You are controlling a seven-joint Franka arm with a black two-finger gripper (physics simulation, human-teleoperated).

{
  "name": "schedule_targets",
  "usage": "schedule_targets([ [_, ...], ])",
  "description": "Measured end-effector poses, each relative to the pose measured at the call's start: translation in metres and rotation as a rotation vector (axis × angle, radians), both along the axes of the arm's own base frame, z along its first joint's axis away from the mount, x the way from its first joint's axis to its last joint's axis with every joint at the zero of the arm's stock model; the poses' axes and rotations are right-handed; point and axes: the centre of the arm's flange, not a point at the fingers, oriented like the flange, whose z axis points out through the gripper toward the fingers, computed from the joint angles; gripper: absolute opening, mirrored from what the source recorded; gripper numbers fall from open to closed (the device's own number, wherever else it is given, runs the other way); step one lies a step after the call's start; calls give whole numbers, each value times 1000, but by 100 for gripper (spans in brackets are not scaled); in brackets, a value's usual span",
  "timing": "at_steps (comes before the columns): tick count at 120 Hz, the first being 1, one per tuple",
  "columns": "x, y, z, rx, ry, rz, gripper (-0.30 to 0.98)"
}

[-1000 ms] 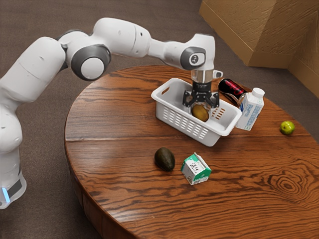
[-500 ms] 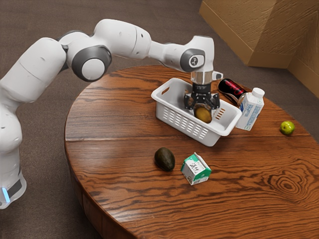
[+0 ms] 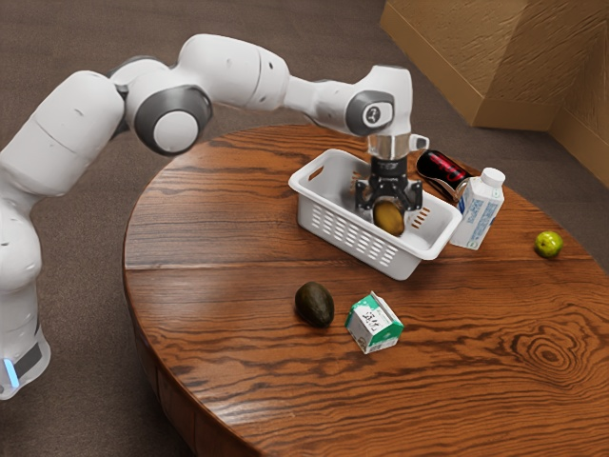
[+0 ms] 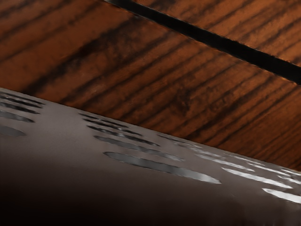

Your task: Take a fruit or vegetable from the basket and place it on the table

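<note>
Reaching down into the white slotted plastic basket (image 3: 354, 238), black fingers (image 3: 363, 200) are right by the brown oval fruit (image 3: 388, 218); can't tell if they're wide, narrow or gripping. Fruit's inside, btwn the basket's long edges. Dark green avocado (image 3: 314, 305) & green-and-white carton (image 3: 374, 325) sit on the round wooden surface (image 3: 219, 248), off the basket's near long edge.

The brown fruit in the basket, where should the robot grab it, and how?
Probably from straight above, since the walls of the basket stand around the brown fruit. Pinch its fat middle from both sides: it looks oval, so its ends might slip.
</note>
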Motion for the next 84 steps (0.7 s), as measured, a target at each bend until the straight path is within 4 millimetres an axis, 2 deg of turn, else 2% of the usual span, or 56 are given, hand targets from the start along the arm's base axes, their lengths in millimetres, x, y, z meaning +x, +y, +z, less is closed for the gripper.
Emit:
schedule_targets([
  [16, -10, -11, 50, 13, -55, 19, 44],
  [23, -23, -26, 92, 41, -96, 13, 44],
  [26, -27, -40, 110, 56, -117, -1, 45],
  [30, -30, -68, 129, 72, -140, -32, 44],
  [38, -33, -134, 152, 88, -174, -107, 42],
  [45, -34, -180, 156, 89, -187, -155, 40],
  [53, -23, -220, 154, 80, -216, -189, 39],
  [59, -13, -246, 144, 65, -230, -206, 39],
  [73, 0, -286, 133, 25, -285, -214, 39],
  [78, 1, -295, 133, 3, -303, -210, 49],
  [84, 2, -298, 136, -13, -323, -197, 54],
])
